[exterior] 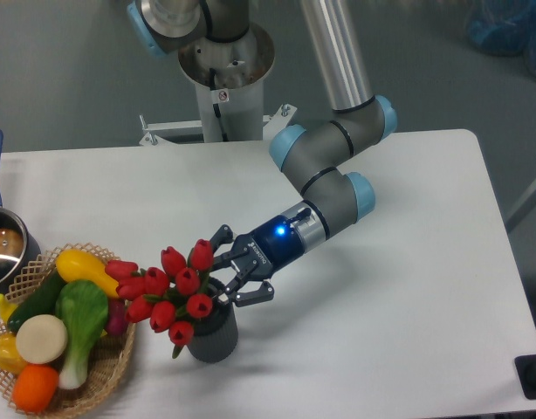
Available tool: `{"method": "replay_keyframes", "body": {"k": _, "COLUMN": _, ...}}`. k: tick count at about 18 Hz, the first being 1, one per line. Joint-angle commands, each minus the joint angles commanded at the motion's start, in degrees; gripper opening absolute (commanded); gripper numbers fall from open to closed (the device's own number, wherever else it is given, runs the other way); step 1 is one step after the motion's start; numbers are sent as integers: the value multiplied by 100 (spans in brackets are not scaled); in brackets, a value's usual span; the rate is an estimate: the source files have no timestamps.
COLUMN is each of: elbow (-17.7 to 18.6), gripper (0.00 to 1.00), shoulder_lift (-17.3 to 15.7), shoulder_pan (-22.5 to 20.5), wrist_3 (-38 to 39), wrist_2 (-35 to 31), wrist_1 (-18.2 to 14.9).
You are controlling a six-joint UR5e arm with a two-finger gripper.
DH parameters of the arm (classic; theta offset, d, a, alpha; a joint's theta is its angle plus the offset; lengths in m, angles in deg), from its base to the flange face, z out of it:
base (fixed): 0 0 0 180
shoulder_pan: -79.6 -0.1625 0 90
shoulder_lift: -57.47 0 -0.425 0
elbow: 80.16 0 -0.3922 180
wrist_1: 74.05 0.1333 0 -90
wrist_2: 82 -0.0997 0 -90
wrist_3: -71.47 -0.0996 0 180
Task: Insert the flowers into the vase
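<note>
Flowers (163,292) lean from vase (212,336), beside spread hand (233,272).

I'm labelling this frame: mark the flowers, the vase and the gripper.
flowers (168,292), fixed camera, on a red bud mid-bunch.
vase (212,342), fixed camera, on its ribbed side wall.
gripper (226,272), fixed camera, midway between its fingertips.

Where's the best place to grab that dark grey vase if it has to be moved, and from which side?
Grip the vase across its ribbed wall, low down, coming from the right or front. The flowers fill its mouth and lean left over the basket, so a top or left approach looks blocked. The gripper sits by the rim.
</note>
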Motion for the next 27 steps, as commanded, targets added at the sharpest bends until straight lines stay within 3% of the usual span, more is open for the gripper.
{"method": "replay_keyframes", "body": {"k": 1, "elbow": 0, "gripper": 100, "shoulder_lift": -26, "shoulder_pan": -18, "wrist_3": -9, "wrist_2": 0, "wrist_1": 0}}
{"method": "replay_keyframes", "body": {"k": 13, "elbow": -88, "gripper": 100, "shoulder_lift": -325, "shoulder_pan": -545, "wrist_3": 26, "wrist_2": -210, "wrist_1": -9}}
{"method": "replay_keyframes", "body": {"k": 21, "elbow": -342, "gripper": 100, "shoulder_lift": -633, "shoulder_pan": -1002, "wrist_3": 61, "wrist_2": -1607, "wrist_1": -17}}
{"method": "replay_keyframes", "body": {"k": 27, "elbow": -896, "gripper": 100, "shoulder_lift": -879, "shoulder_pan": -1090, "wrist_3": 579, "wrist_2": -3531, "wrist_1": -35}}
